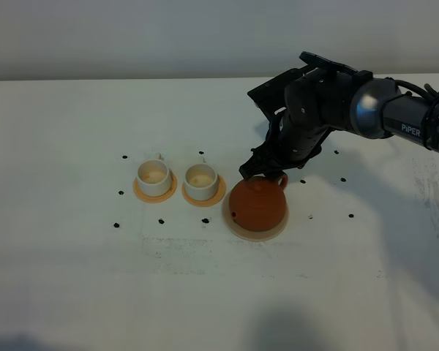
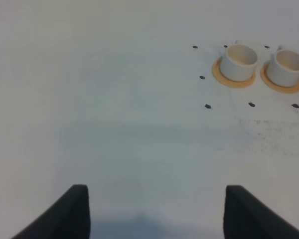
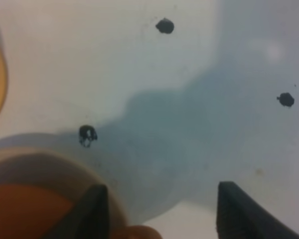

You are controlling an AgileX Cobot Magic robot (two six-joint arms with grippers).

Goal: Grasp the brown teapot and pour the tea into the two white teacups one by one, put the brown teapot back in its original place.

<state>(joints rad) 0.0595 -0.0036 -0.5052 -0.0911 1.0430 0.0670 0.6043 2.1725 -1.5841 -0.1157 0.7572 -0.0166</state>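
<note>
The squat reddish-brown clay teapot (image 1: 257, 206) sits on its large round beige coaster (image 1: 256, 235), the right gripper (image 1: 257, 170) spread wide beside its loop handle, and both small white cylindrical teacups (image 1: 154, 178) (image 1: 201, 181) show no dark tea, so grasping, pouring and returning apparently all remain.

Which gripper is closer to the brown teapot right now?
Right. The right gripper hangs open at the far side of the brown teapot, by its handle. The left gripper is far off, beyond the two white teacups.
</note>
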